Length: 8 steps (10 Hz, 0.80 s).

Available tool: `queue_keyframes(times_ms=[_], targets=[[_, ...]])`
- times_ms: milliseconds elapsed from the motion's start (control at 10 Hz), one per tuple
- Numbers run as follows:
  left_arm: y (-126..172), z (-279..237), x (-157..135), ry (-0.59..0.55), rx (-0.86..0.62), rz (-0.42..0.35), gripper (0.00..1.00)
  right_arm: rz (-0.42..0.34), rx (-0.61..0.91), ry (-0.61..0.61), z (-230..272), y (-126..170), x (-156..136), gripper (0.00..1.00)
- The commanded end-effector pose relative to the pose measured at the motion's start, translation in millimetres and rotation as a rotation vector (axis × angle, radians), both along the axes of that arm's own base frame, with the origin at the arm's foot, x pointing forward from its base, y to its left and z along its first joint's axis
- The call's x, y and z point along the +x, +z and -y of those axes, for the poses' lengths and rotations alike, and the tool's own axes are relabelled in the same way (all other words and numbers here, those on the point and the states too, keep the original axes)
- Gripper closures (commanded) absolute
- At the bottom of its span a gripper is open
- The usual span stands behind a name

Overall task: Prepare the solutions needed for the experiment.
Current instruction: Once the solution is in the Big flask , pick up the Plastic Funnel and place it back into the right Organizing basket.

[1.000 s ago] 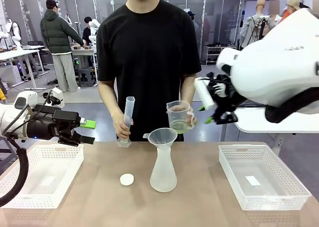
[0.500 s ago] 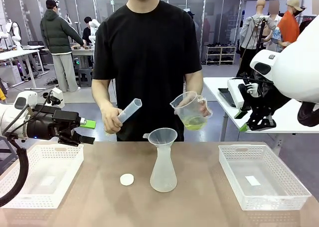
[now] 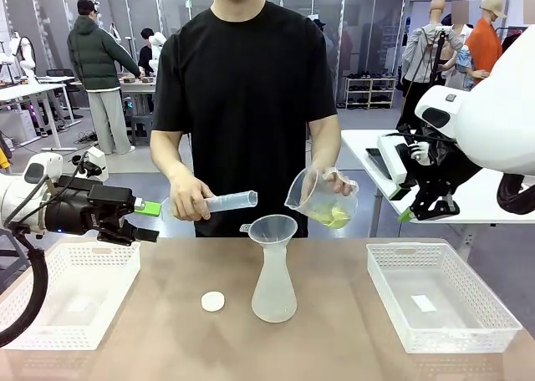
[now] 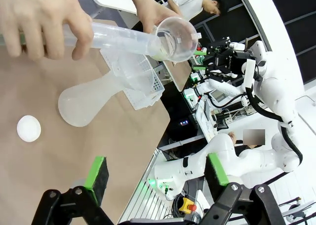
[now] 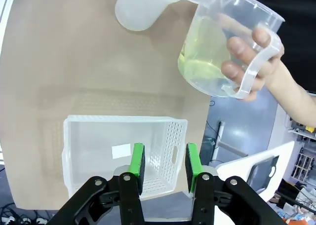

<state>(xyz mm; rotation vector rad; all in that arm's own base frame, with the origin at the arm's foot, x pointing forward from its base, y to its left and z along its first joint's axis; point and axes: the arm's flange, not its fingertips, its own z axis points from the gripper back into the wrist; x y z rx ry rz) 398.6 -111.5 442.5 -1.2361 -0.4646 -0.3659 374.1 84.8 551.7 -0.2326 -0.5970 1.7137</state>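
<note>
Two white baskets are sitting on the counter point(image 3: 334, 347) in the front view, the left basket point(image 3: 84, 249) and the right basket point(image 3: 418, 249). Between them a translucent flask point(image 3: 274, 289) is standing upright with a funnel point(image 3: 273, 228) in its neck, and a white cap point(image 3: 213, 301) is lying just beside it. The person is holding a measuring cylinder point(image 3: 230, 201) level and tipping a clear beaker point(image 3: 322, 199). The solution point(image 3: 332, 216), pale yellow-green, is pooling in the beaker's low side, above and right of the funnel. The left pincer point(image 3: 149, 220) is hovering over the left basket's far edge. The right pincer point(image 3: 399, 205) is hanging beyond the counter's far right.

From the left wrist, the left pincer point(image 4: 158, 173) is standing spread wide and gripping nothing. Beyond it, the cylinder point(image 4: 113, 37) is meeting the beaker point(image 4: 175, 37) above the flask point(image 4: 81, 104) and cap point(image 4: 28, 128).

From the right wrist, the right pincer point(image 5: 164, 168) is showing a narrow gap between its green pads, with nothing in it, over the right basket point(image 5: 123, 121). The person's hand point(image 5: 252, 62) is gripping the beaker's point(image 5: 222, 37) handle, and the solution point(image 5: 200, 69) is lying shallow inside, near the flask point(image 5: 140, 8).
</note>
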Motion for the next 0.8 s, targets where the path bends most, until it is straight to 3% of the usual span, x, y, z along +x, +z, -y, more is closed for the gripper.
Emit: queue_keyframes(times_ms=[0,300,700], targets=[[3,2,1,0.006,-0.029,-0.008,0.0,-0.041,0.089,-0.123,9,-12,-15,0.56],[3,2,1,0.006,-0.029,-0.008,0.0,-0.171,0.375,-0.4,32,-37,-45,0.56],[3,2,1,0.006,-0.029,-0.008,0.0,-0.469,0.904,-0.668,48,-53,-43,0.56]])
